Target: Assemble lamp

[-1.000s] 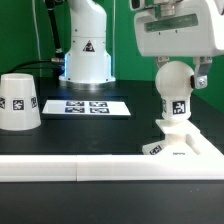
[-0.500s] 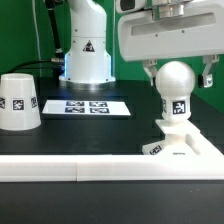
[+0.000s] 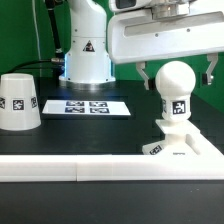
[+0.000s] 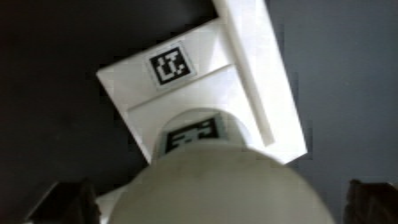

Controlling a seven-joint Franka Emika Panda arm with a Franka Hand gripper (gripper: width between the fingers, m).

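Note:
The white ball-headed bulb (image 3: 175, 88) stands upright on the flat square base (image 3: 192, 146) at the exterior view's right. My gripper (image 3: 178, 74) is open around the ball head, with one finger on each side and a gap to each. In the wrist view the ball (image 4: 214, 180) fills the space between my dark fingertips (image 4: 64, 203), which stand clear of it, and the base's tag (image 4: 173, 66) shows beyond. The truncated-cone shade (image 3: 17, 101) stands alone at the exterior view's left.
The marker board (image 3: 88, 106) lies flat mid-table in front of the arm's white pedestal (image 3: 86, 50). The long white border rail (image 3: 70, 167) runs along the front, touching the base, and also shows in the wrist view (image 4: 258, 70).
The jaws have spread wider off the bulb's head, and the gripper body has shifted a little toward the exterior view's left. The bulb stays upright on the base.

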